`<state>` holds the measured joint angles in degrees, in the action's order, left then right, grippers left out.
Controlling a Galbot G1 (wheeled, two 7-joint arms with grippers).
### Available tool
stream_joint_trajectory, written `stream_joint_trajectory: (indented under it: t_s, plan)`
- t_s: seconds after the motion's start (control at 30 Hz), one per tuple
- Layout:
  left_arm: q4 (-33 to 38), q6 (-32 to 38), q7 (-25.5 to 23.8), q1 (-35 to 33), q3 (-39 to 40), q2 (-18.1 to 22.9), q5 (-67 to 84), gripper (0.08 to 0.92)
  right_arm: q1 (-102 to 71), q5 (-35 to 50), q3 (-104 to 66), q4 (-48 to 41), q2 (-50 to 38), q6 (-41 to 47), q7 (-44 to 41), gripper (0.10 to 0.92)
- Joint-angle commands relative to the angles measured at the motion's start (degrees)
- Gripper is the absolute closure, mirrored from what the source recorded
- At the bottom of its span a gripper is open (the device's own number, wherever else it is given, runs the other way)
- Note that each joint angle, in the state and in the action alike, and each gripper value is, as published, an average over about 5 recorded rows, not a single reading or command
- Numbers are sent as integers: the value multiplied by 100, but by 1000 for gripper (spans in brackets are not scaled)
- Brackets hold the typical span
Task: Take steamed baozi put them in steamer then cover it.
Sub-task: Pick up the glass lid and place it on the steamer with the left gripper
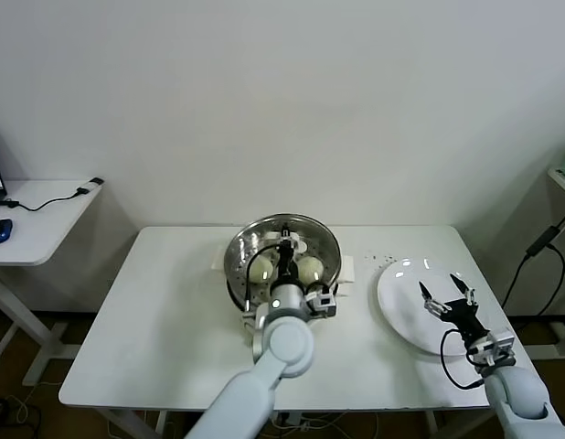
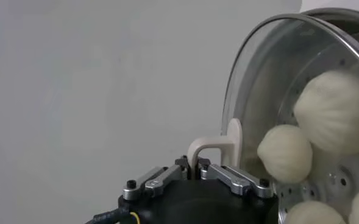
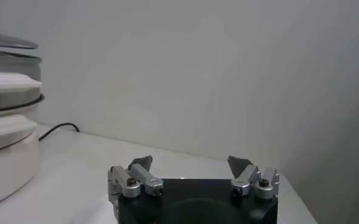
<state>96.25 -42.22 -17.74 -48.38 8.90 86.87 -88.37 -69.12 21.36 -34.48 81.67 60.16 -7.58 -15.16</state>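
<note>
The steamer stands at the table's middle back with the clear glass cover lying on it. Pale baozi show through the glass. My left gripper is over the cover's centre, shut on the cream-white handle. In the left wrist view the cover fills the side and several baozi lie behind the glass on the perforated floor. My right gripper is open and empty above the white plate; its jaws stand wide apart in the right wrist view.
The steamer's cream-white pot base shows in the right wrist view. A side desk with a blue mouse stands at far left. A black cable hangs at right. The white table spreads to both sides.
</note>
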Motion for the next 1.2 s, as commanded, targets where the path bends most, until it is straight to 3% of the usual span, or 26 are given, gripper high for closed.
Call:
stream_joint_trajectory:
  t_s: [0.03,1.2]
  plan:
    - [-250,-119,4,60,56,197,-99,843,9,18,-9,-8,20,-16,-7,203]
    - [-469,-115,501,-113,-12,151,20,843,-10,-5,-101,-130,38,-85,-164,203]
